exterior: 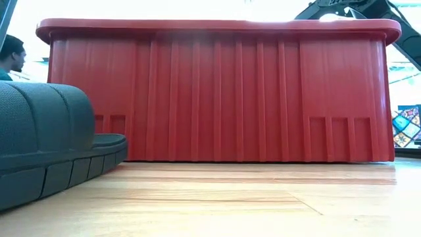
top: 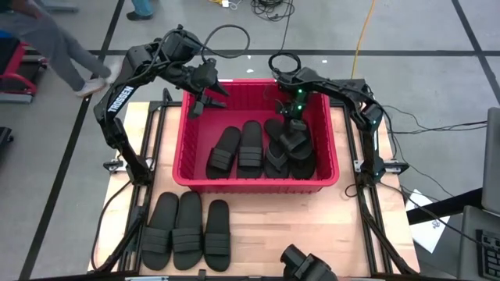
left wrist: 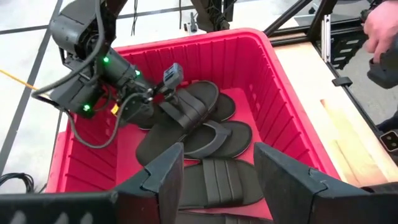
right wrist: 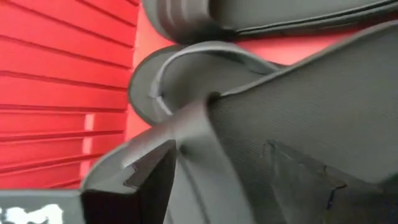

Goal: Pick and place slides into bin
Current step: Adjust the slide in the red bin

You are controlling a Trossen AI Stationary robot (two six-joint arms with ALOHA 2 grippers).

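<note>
The red bin (top: 254, 184) (exterior: 217, 92) stands mid-table. Two black slides (top: 237, 148) lie flat side by side in its left half. A pile of slides (top: 291, 152) (left wrist: 199, 134) fills its right half, a thong flip-flop (left wrist: 214, 140) among them. Three more slides (top: 187, 230) lie on the table near the front left edge, one of them close in the low view (exterior: 46, 141). My right gripper (top: 291, 119) (right wrist: 221, 152) is down in the bin over the pile, open. My left gripper (top: 206, 97) (left wrist: 217, 152) hangs open above the bin's far left corner, with nothing between its fingers. My right gripper comes slanting down from the far side onto the top slide of the pile (left wrist: 193, 102). The wide strap (right wrist: 208, 140) runs between its two parted fingers. That slide rests tilted on the others. Whether the fingers touch the strap, I cannot tell.
The bin's walls (left wrist: 273, 68) (right wrist: 62, 81) close in around the right gripper. A dark device (top: 308, 265) sits at the table's near edge. A person (top: 55, 39) walks beyond the far left corner. A hand (left wrist: 379, 25) shows off the table's near side.
</note>
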